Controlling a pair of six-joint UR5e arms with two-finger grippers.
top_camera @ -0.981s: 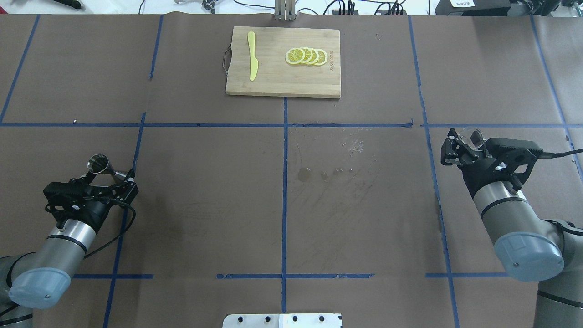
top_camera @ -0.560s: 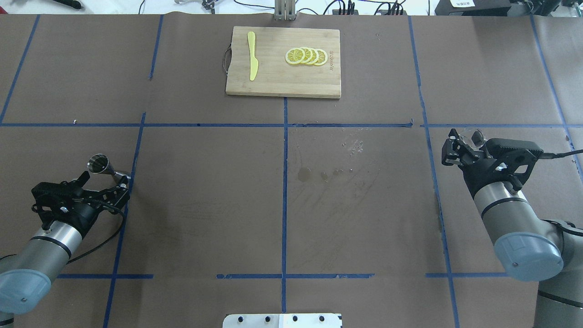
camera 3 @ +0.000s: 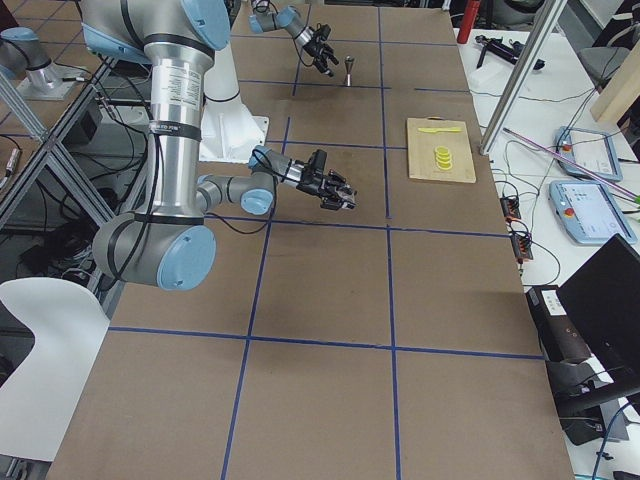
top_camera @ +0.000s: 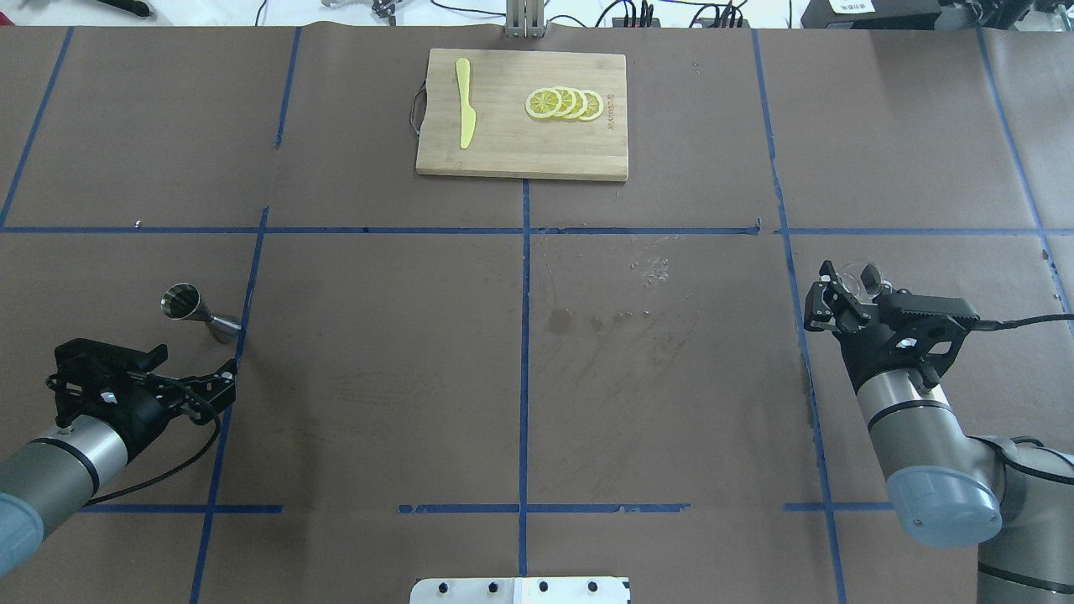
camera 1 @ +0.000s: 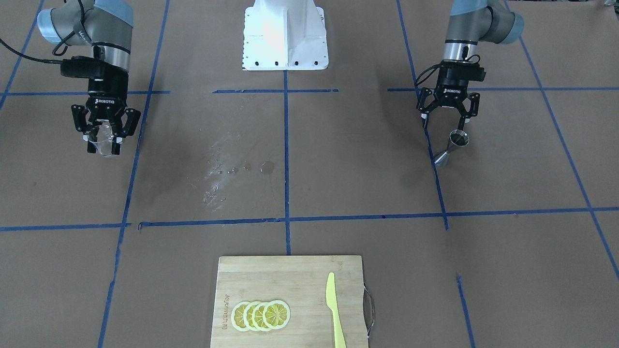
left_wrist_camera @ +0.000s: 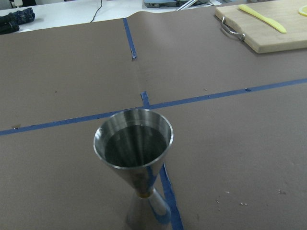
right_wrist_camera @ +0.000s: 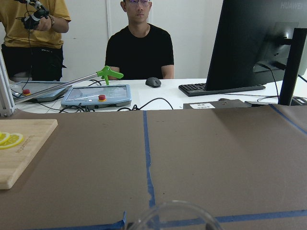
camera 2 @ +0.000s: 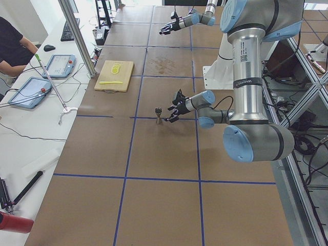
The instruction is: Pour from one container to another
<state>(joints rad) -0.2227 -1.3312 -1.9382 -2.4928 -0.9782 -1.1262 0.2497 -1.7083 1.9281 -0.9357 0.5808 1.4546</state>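
Note:
A steel jigger stands upright on the blue tape line at the table's left, and fills the left wrist view. My left gripper is open just behind it, nearer the robot, not touching it; the front view shows the same gap between the left gripper and the jigger. On the table's right, my right gripper is shut on a clear glass cup, held between the fingers in the front view. Only the cup's rim shows in the right wrist view.
A wooden cutting board with lemon slices and a yellow knife lies at the far middle. Wet spots mark the table's centre. The robot's white base plate sits at the near edge. One person sits and another stands beyond the far edge.
My left gripper has drawn back toward the robot, leaving the jigger standing alone. The right gripper has also moved back a little, with the glass cup still in it.

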